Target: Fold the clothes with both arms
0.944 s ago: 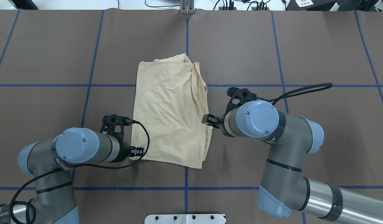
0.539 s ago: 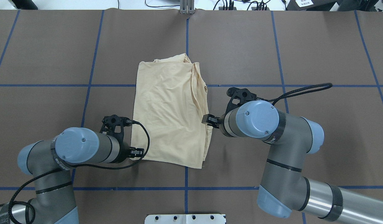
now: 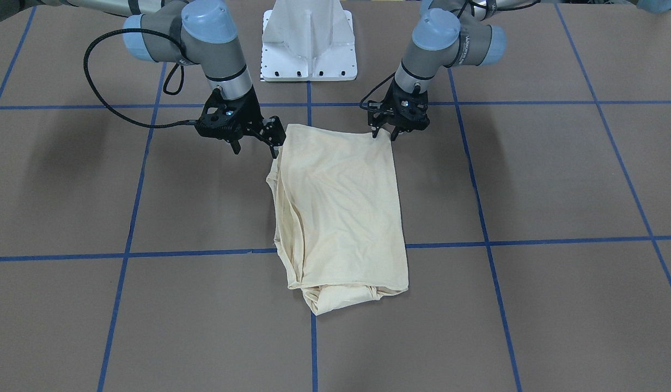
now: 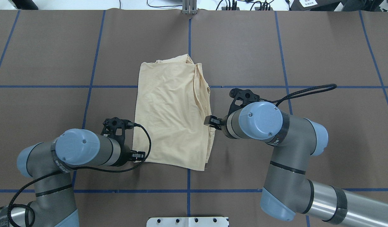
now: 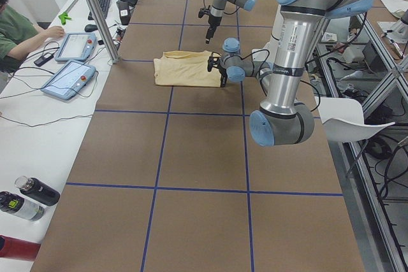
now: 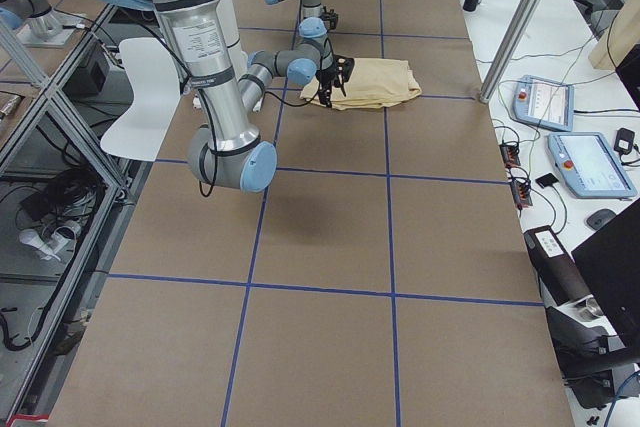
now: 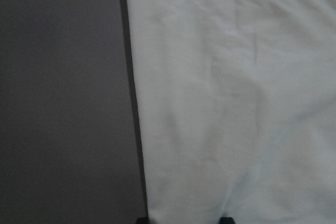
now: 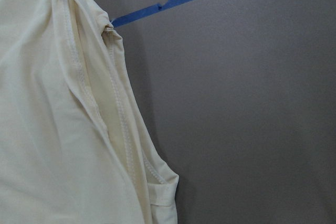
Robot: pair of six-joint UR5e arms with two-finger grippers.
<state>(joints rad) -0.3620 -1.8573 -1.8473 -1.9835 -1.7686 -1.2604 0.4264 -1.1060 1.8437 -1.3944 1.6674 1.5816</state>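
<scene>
The cream-yellow shirt (image 3: 341, 207) (image 4: 172, 116) lies folded into a long strip in the middle of the brown table, with a bunched end on the far side from me. My left gripper (image 4: 140, 155) (image 3: 384, 136) hovers low at its near left corner. In the left wrist view its two fingertips show apart at the bottom edge, with the shirt (image 7: 236, 103) between them. My right gripper (image 4: 210, 121) (image 3: 275, 139) hovers open above the shirt's right edge, where layered hems (image 8: 121, 129) show. The print and label are hidden.
The white pedestal base (image 3: 308, 49) stands between the arms at my edge of the table. Blue tape lines (image 4: 244, 86) cross the brown cover. In the exterior left view a seated person (image 5: 16, 27), tablets (image 5: 67, 78) and a metal post (image 5: 95, 11) are beside the table.
My left gripper has slid slightly toward my base at the shirt's corner. The right arm and the shirt have not moved.
</scene>
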